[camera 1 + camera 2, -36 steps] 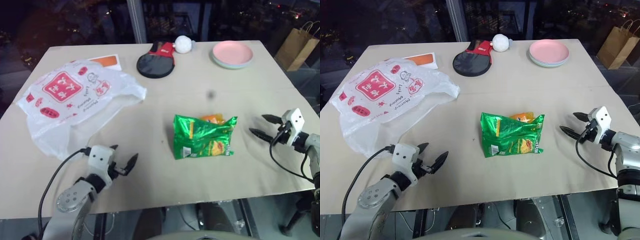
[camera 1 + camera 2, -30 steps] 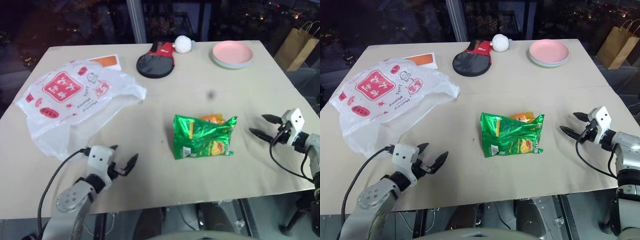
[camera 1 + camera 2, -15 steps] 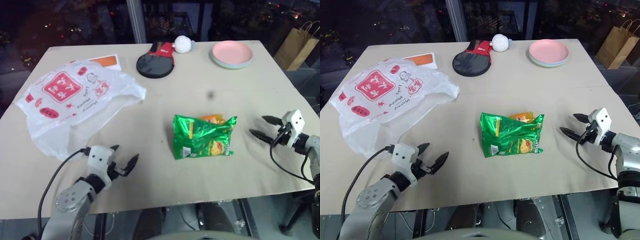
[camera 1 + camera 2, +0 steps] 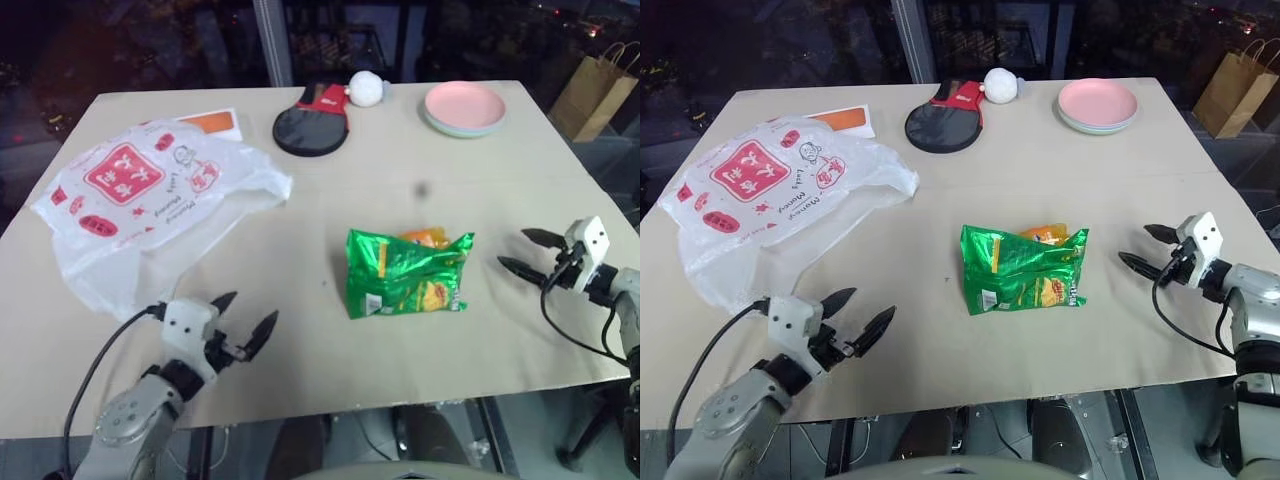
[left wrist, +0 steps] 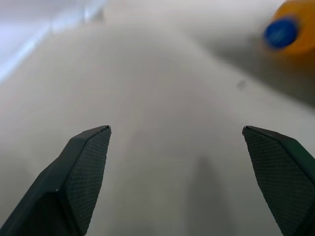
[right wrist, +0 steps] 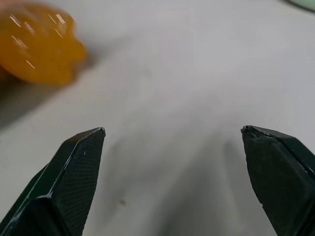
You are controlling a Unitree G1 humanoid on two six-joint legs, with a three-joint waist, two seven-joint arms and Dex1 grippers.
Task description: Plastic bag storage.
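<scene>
crinkly translucent white plastic bag with red logos, flat on table; left claw and right claw both spread, empty

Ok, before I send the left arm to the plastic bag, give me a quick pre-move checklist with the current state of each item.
1. Left gripper fingers open, empty: ok.
2. Right gripper open, empty, apart from the green snack packet: ok.
3. Plastic bag lying wholly on the table: ok.
4. Bare table between left gripper and bag: ok.
5. Bag handles located: cannot tell.
6. Bag empty inside: cannot tell.
</scene>
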